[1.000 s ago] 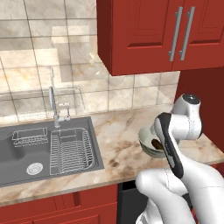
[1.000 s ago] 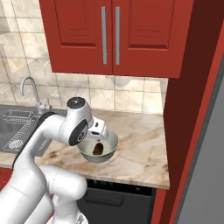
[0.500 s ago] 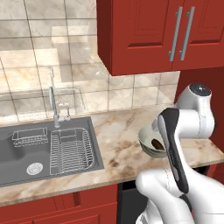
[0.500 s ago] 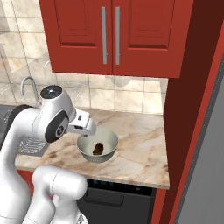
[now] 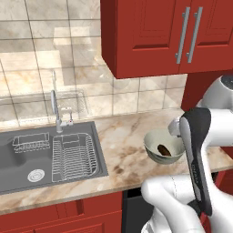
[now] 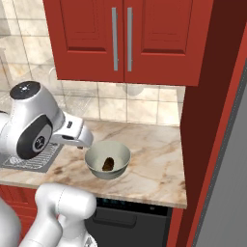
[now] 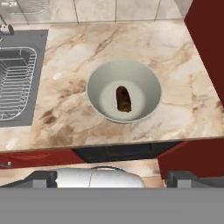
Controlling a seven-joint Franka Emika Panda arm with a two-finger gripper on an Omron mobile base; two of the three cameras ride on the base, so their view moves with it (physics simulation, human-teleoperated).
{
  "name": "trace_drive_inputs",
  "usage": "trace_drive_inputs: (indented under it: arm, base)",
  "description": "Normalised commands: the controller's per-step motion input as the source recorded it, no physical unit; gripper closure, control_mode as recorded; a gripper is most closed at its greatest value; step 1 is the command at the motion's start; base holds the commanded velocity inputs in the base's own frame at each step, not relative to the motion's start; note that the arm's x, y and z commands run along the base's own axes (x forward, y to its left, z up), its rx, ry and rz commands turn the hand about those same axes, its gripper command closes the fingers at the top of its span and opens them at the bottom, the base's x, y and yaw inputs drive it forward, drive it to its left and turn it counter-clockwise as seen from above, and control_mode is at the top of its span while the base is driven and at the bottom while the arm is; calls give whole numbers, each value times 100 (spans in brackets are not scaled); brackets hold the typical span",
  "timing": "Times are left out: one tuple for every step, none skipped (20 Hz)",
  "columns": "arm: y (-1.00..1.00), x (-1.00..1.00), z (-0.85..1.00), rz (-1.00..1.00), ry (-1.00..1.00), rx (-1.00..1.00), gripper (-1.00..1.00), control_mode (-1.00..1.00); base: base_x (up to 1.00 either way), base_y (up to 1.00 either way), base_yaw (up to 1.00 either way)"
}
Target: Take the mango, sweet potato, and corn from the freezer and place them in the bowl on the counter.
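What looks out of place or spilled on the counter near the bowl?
Nothing stands out. The bowl stands upright on the counter, and the sweet potato lies inside it at the bottom. Nothing is spilled around it.

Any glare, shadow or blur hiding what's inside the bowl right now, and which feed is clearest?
Hand view: sharp and evenly lit, the sweet potato lies plain in the bowl, no glare. Left base view: the bowl's right rim is cut off by the arm, the dark lump shows in the inner shade. Right base view: the bowl is unobstructed, soft shading only.
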Motion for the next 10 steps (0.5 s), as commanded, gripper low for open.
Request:
trace_drive_inputs:
  arm:
    - [0, -75, 56, 0, 0, 0, -100, -100]
    - [0, -76, 55, 0, -3, 0, -100, -100]
    - [0, -78, 59, 0, -3, 0, -100, -100]
    - [1, -78, 56, 0, -6, 0, -100, -100]
    - [3, -69, 61, -1, -4, 0, -100, -100]
    - [3, -63, 58, 0, -3, 0, -100, -100]
    - [7, -49, 54, 0, -5, 0, -100, -100]
    - [11, -50, 55, 0, -5, 0, -100, -100]
    - [6, -49, 55, 0, -5, 0, -100, -100]
    - [9, -46, 59, 0, -5, 0, -100, -100]
  base:
    - [0, 0, 0]
    - [0, 0, 0]
    - [0, 0, 0]
    - [0, 0, 0]
    - [0, 0, 0]
    - [0, 0, 0]
    - [0, 0, 0]
    - [0, 0, 0]
    - [0, 0, 0]
    - [0, 0, 0]
